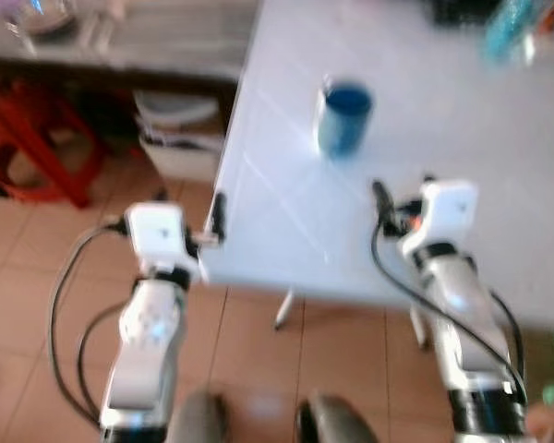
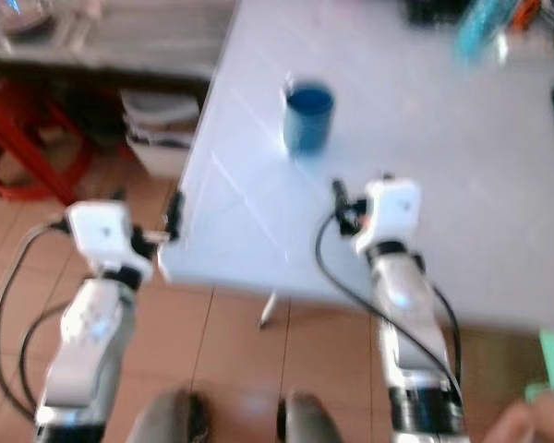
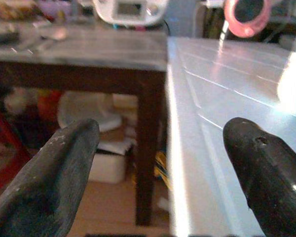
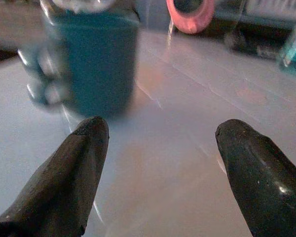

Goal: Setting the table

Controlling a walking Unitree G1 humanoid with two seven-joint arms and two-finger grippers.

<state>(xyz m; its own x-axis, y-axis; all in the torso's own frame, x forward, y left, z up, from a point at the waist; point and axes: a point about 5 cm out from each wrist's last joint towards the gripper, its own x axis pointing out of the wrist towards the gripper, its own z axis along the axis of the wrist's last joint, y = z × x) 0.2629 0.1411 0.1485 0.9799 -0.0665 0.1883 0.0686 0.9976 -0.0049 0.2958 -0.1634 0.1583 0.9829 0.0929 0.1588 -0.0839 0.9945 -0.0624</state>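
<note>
Blue mug (image 1: 343, 118) stands upright on the white worktop (image 1: 286, 198), set in from its left edge and untouched. Right gripper (image 4: 158, 163) hovers low over the worktop just short of the mug, fingers spread and empty, not yet lined up for a grasp. Left gripper (image 3: 163, 168) sits at the worktop's corner edge, fingers likewise released, holding nothing. Head views are blurred.
</note>
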